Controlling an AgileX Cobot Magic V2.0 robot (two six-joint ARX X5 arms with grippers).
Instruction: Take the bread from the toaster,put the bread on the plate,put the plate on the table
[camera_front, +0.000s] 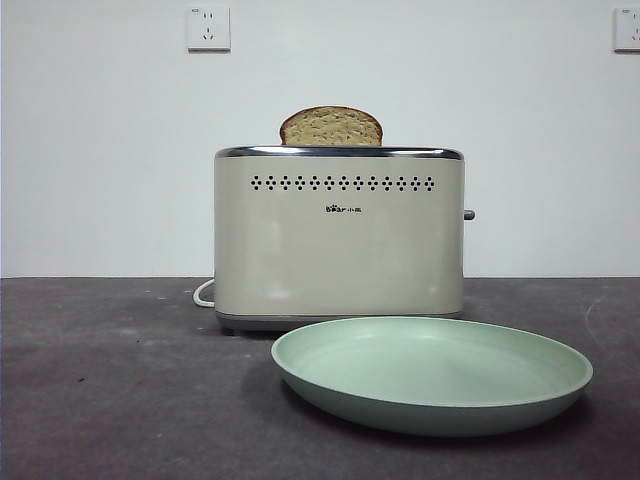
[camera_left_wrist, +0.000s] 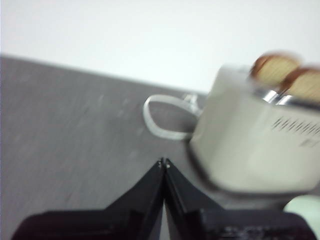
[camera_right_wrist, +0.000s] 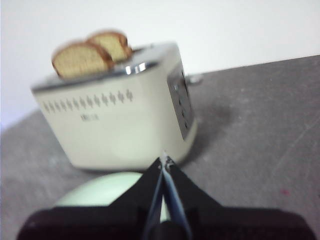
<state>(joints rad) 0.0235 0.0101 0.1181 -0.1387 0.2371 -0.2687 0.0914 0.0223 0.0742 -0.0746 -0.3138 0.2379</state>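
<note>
The cream toaster stands on the dark grey table. The bread pokes up out of its top. The wrist views show two brown-crusted slices in the slots: one on the vent side and a second slice behind it. The pale-green plate lies flat on the table in front of the toaster, toward the right. My left gripper is shut and empty, off the toaster's cord side. My right gripper is shut and empty short of the plate and the toaster. Neither arm shows in the front view.
A white cord loops on the table behind the toaster's left end, also in the left wrist view. The lever sticks out of the toaster's right end. Two wall sockets sit on the white wall behind.
</note>
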